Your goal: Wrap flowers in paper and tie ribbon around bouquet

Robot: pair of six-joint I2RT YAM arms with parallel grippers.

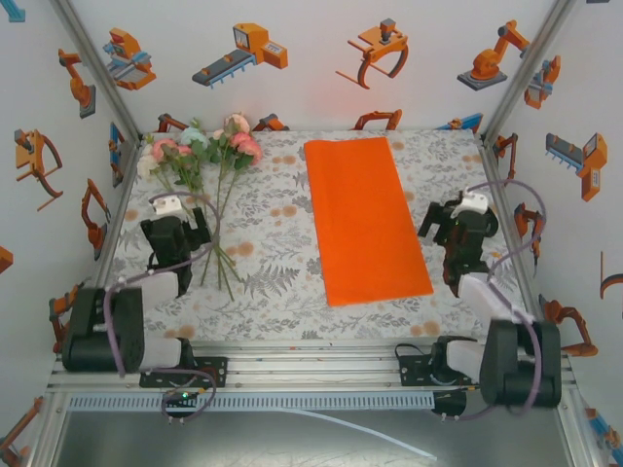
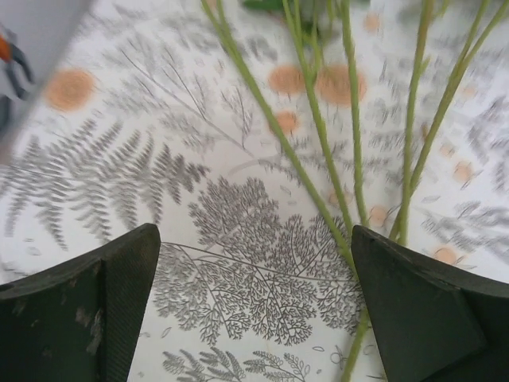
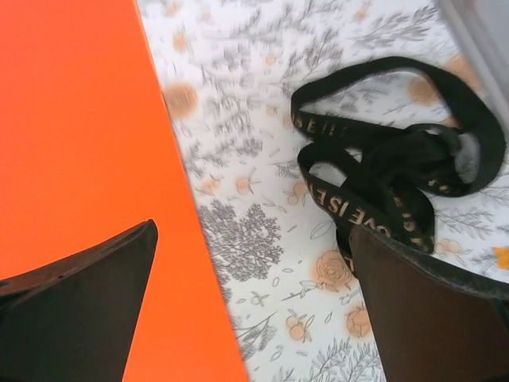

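Note:
The flowers [image 1: 200, 151] lie at the table's far left, pink, white and pale-green blooms toward the back wall and thin stems [image 1: 219, 248] running toward me. My left gripper [image 1: 175, 241] hovers low just left of the stems. In the left wrist view it [image 2: 254, 318] is open over bare tablecloth, and the green stems [image 2: 318, 135] run past its right finger [image 2: 421, 302]. The orange paper [image 1: 365, 219] lies flat in the middle. My right gripper [image 1: 454, 233] sits off the paper's right edge, open [image 3: 254, 318] and holding nothing. The paper [image 3: 79, 135] is under its left finger, and the black ribbon [image 3: 390, 171] is bunched beside its right finger.
A floral tablecloth [image 1: 273, 209] covers the table. Printed walls with metal posts [image 1: 97, 68] close in the left, back and right sides. The aluminium rail [image 1: 311, 375] with both arm bases runs along the near edge.

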